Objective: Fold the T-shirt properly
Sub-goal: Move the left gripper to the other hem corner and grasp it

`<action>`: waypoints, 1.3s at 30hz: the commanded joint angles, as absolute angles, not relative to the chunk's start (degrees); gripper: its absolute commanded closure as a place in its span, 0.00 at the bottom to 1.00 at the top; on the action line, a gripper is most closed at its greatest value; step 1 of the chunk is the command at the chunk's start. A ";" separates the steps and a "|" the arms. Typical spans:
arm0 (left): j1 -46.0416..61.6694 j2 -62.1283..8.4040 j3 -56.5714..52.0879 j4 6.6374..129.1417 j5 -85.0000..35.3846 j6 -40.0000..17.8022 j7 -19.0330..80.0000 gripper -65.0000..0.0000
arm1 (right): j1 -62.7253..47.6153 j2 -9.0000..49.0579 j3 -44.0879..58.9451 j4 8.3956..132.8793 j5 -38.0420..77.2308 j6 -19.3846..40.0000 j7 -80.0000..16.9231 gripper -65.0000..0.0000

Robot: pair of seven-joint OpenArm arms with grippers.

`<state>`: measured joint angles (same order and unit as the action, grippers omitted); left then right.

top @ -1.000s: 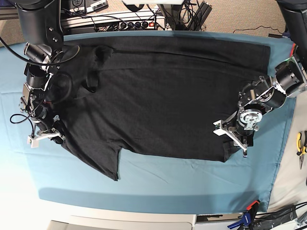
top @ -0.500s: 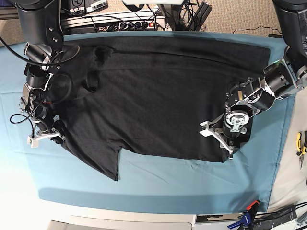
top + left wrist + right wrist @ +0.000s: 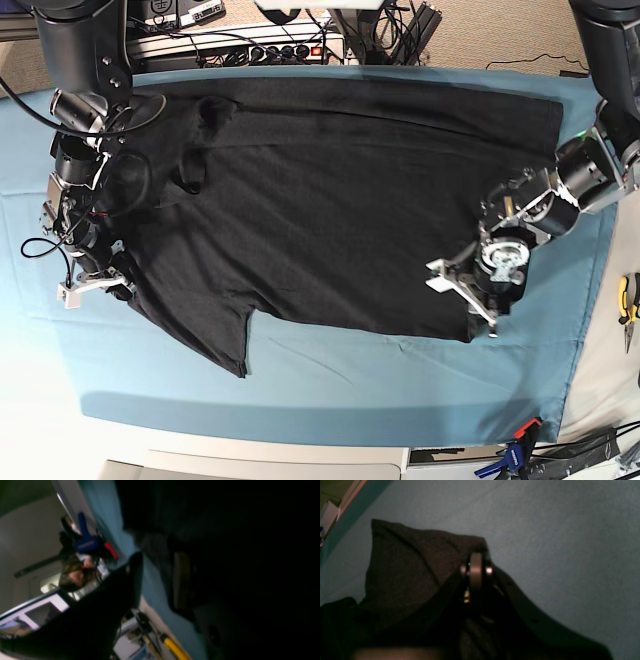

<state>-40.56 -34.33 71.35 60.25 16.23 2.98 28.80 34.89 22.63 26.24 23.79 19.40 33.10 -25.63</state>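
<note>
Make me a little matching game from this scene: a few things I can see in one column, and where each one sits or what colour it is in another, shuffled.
Things:
1. T-shirt
2. table cloth
3. right tool
4. pliers

Descriptions:
A. teal, covering the table
B. yellow-handled, at the table's edge beyond the left arm
C. black, spread flat
D. shut on the T-shirt, at the shoulder

Pairs: 1-C, 2-A, 3-D, 4-B
</note>
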 commanded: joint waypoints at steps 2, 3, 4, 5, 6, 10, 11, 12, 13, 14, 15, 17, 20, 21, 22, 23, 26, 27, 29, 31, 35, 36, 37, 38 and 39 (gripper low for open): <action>-42.24 -35.09 71.07 59.37 16.73 3.64 29.06 0.67 | 35.86 23.38 26.20 24.38 18.44 32.82 -26.50 1.00; -42.24 -35.07 71.07 59.07 16.73 3.64 29.06 0.67 | 35.86 23.38 26.20 24.38 18.44 32.82 -26.50 1.00; -42.19 -35.09 71.07 58.92 16.71 3.64 29.06 0.67 | 35.86 23.38 26.20 24.38 18.44 32.82 -26.50 1.00; -42.19 -35.09 71.07 58.85 16.71 3.64 29.08 0.67 | 35.86 23.38 26.20 24.38 18.44 32.82 -26.50 1.00; -42.22 -35.09 71.07 58.85 16.71 3.66 29.08 0.67 | 35.86 23.38 26.20 24.38 18.44 32.82 -26.50 1.00; -42.22 -35.07 71.07 58.87 16.73 3.68 28.58 0.75 | 35.86 23.38 26.20 24.38 18.41 32.82 -26.52 1.00; -42.22 -35.07 71.07 58.87 16.73 3.68 28.42 0.82 | 35.86 23.38 26.20 24.38 18.44 32.82 -26.52 1.00; -42.22 -35.07 71.07 58.87 16.73 3.75 28.42 0.91 | 35.86 23.38 26.20 24.38 18.41 32.82 -26.52 1.00; -42.22 -35.07 71.07 58.87 16.71 4.40 28.42 1.00 | 35.86 23.38 26.20 24.38 18.41 32.82 -26.50 1.00; -42.19 -35.07 71.07 58.87 16.71 5.69 28.45 1.00 | 35.86 23.38 26.20 24.38 18.44 32.82 -26.50 1.00; -42.22 -35.09 71.07 58.87 16.71 7.16 28.45 1.00 | 35.86 23.38 26.20 24.38 18.41 32.82 -26.52 1.00; -42.24 -35.09 71.07 58.87 16.69 9.58 28.45 1.00 | 35.86 23.38 26.20 24.38 18.41 32.82 -26.52 1.00; -42.63 -35.09 71.07 58.87 15.73 10.57 28.49 1.00 | 35.86 23.38 26.20 24.38 18.41 32.82 -26.52 1.00; -43.00 -35.09 71.02 58.87 14.28 10.52 28.58 1.00 | 35.86 23.38 26.20 24.38 18.41 32.82 -26.52 1.00; -43.31 -35.09 70.65 58.87 13.13 10.50 28.67 1.00 | 35.86 23.38 26.20 24.38 18.41 32.82 -26.55 1.00; -43.55 -35.09 69.93 58.87 12.05 10.48 28.67 1.00 | 35.86 23.38 26.20 24.38 18.41 32.82 -26.55 1.00; -43.99 -35.09 65.80 59.02 8.51 7.97 28.67 1.00 | 35.83 23.38 26.20 24.38 18.39 32.82 -26.57 1.00; -44.01 -35.09 63.96 59.13 6.85 6.55 28.67 1.00 | 35.83 23.38 26.20 24.38 18.39 32.82 -26.57 1.00; -43.97 -35.09 59.88 59.16 3.27 3.55 28.67 1.00 | 35.83 23.38 26.20 24.38 18.39 32.82 -26.57 1.00; -43.97 -35.11 55.42 59.16 -0.93 0.56 28.71 1.00 | 35.83 23.38 26.20 24.38 18.39 32.82 -26.57 1.00; -43.97 -35.11 47.00 59.16 -8.01 -5.98 29.23 1.00 | 35.83 23.38 26.20 24.38 18.39 32.82 -26.57 1.00; -43.97 -35.14 45.30 59.13 -9.65 -7.18 29.65 1.00 | 35.83 23.38 26.20 24.38 18.39 32.84 -26.57 1.00; -43.97 -35.20 43.83 59.13 -11.29 -8.36 30.00 1.00 | 35.83 23.38 26.20 24.38 18.39 32.84 -26.57 1.00; -43.97 -35.29 42.63 59.13 -12.99 -9.47 30.20 1.00 | 35.83 23.40 26.20 24.38 18.39 32.82 -26.57 1.00; -43.97 -35.42 41.67 59.13 -14.55 -10.46 30.46 1.00 | 35.83 23.40 26.20 24.38 18.39 32.82 -26.57 1.00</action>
<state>-41.93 -34.68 42.26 58.61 -14.92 -11.07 31.03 34.89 22.65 26.24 23.79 19.40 33.10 -25.65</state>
